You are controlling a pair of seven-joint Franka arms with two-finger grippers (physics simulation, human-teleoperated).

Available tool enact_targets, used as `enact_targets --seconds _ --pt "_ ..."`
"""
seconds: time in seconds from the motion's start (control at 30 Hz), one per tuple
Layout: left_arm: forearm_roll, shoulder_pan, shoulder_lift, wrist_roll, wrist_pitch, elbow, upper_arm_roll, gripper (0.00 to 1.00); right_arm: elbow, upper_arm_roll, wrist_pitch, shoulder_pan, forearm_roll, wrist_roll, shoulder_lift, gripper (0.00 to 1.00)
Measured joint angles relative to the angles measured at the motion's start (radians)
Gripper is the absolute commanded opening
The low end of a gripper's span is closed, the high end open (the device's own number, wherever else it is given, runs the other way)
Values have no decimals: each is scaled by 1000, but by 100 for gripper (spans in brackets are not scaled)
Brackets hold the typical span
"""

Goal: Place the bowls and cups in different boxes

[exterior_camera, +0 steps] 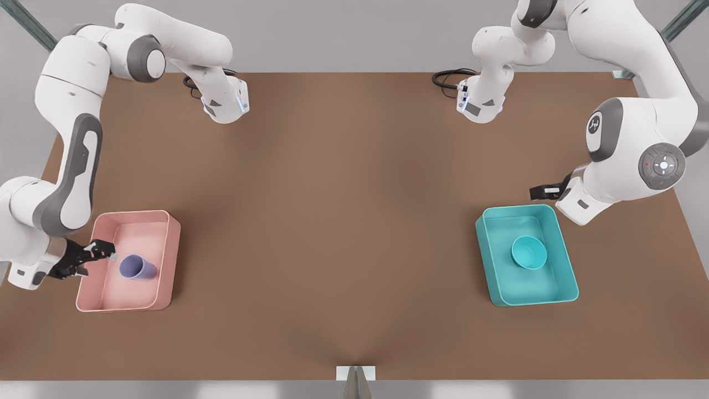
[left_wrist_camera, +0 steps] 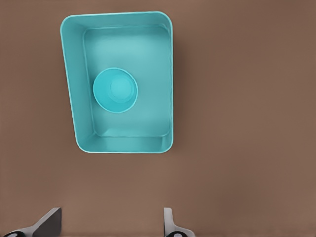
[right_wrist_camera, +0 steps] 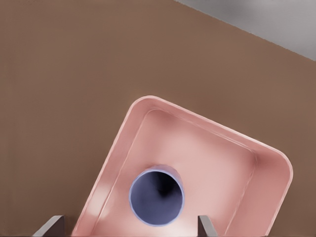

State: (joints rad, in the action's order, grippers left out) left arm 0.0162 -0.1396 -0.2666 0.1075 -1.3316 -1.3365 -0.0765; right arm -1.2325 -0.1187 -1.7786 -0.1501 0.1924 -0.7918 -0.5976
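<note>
The teal bowl [exterior_camera: 529, 252] [left_wrist_camera: 115, 90] rests inside the teal box [exterior_camera: 564, 260] [left_wrist_camera: 79, 118] on the front view's right. My left gripper [exterior_camera: 543, 191] [left_wrist_camera: 109, 224] hovers open just off that box's far corner, holding nothing. The lavender cup [exterior_camera: 137, 268] [right_wrist_camera: 156, 196] sits with its mouth up in the pale pink box [exterior_camera: 166, 260] [right_wrist_camera: 232, 163] on the front view's left. Over that box's outer edge, close beside the cup, my right gripper [exterior_camera: 102, 250] [right_wrist_camera: 128, 226] is open and apart from the cup.
The brown table [exterior_camera: 332, 221] stretches wide and bare between the two boxes. Both arm bases stand at the far edge, with black cables [exterior_camera: 448, 77] beside them. A small bracket [exterior_camera: 355, 374] sits at the near edge.
</note>
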Motion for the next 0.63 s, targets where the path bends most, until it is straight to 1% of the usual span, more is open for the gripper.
enact_targets --seconds 0.1,0.17,0.27,0.33,0.4,0.63 --pt "1 0 0 -17 2 0 0 100 29 -5 153 108 -14 62 52 100" --pt "1 0 0 -27 4 0 0 100 25 -5 228 188 -65 120 91 100" --pt "2 1 0 -40 5 0 0 100 -17 0 301 214 -145 198 215 100" --pt "3 2 0 -47 5 0 0 100 -54 2 330 214 -188 243 288 100" --pt "3 1 -1 -54 5 0 0 100 -141 2 331 211 -214 283 360 100" --pt "2 1 -2 -72 5 0 -2 100 -202 2 321 213 -246 393 415 100"
